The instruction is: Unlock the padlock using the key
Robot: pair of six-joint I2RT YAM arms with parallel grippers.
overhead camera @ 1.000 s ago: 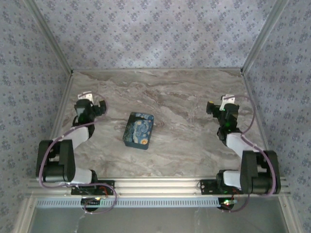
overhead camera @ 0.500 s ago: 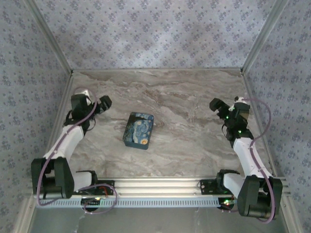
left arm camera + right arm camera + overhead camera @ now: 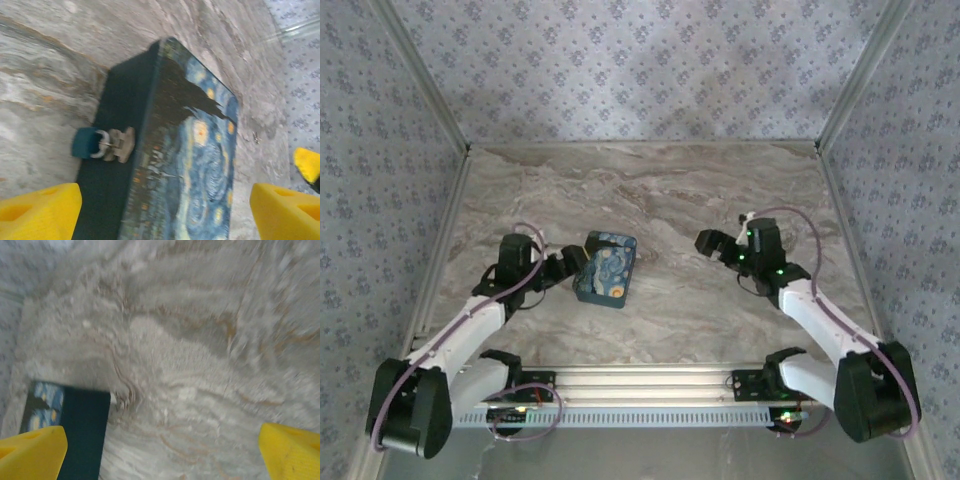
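A blue tin (image 3: 607,267) with a swirly night-sky lid lies mid-table. A small teal padlock (image 3: 86,142) with a silver shackle hangs on the metal latch (image 3: 120,144) of the tin's dark side; no bright-yellow lock shows. No key is visible. My left gripper (image 3: 570,268) is at the tin's left side, open, its yellow fingers (image 3: 40,210) spread wide and holding nothing. My right gripper (image 3: 712,243) hangs open to the right of the tin, apart from it. In the right wrist view the gripper (image 3: 160,455) is over bare marble, with the tin (image 3: 75,430) at lower left.
The marble tabletop (image 3: 670,190) is ringed by patterned walls and aluminium rails. A yellow tip (image 3: 307,165) with a dark part below it shows past the tin's far side; I cannot tell what it is.
Both arms have swung in from the outer sides of the table toward the tin. The left gripper now sits against its left side and the right has come closer from the right.
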